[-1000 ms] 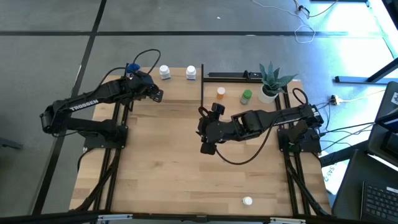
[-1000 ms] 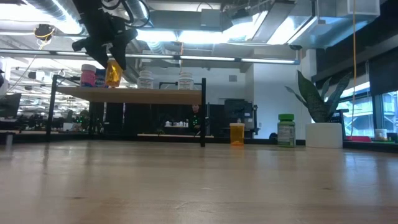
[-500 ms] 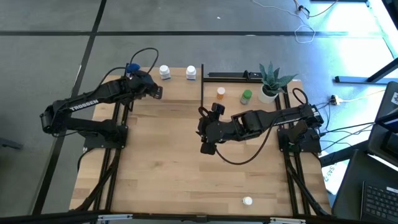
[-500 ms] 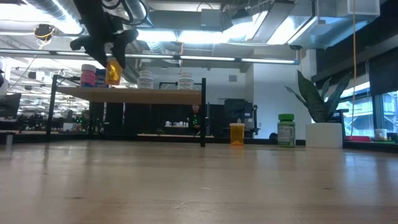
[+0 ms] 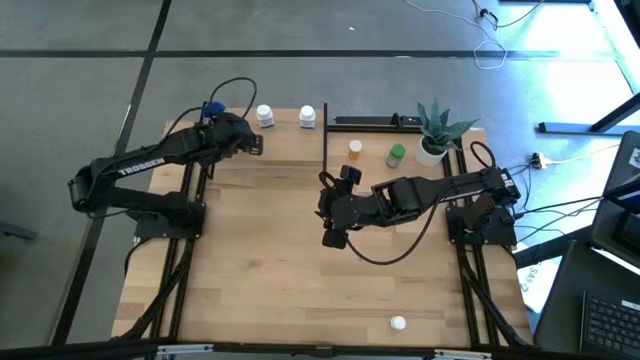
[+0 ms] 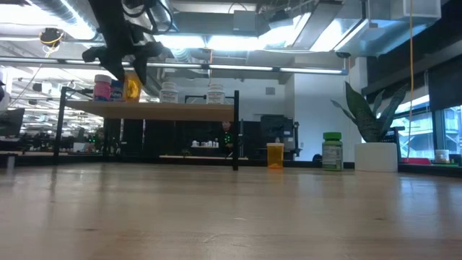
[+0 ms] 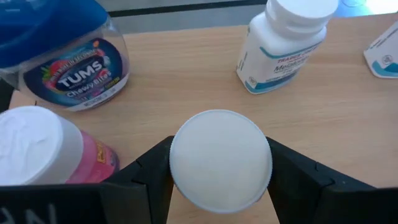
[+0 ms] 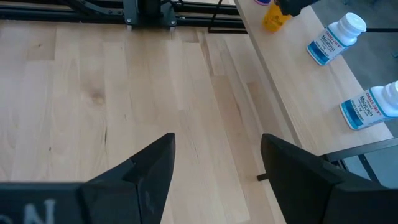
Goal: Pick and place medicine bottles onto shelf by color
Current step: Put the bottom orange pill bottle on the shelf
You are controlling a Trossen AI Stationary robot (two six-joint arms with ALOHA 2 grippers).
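My left end effector is over the far left of the shelf, fingers closed round an orange medicine bottle. I judge this the placing step: lower it, then let go. It is crowded there: a pink bottle sits just beside, a blue-capped jar and two white bottles near. My right end effector hangs open and empty over the bare counter, well clear.

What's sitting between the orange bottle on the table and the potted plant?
A green bottle, between the orange bottle and the plant; high and low views both show it.
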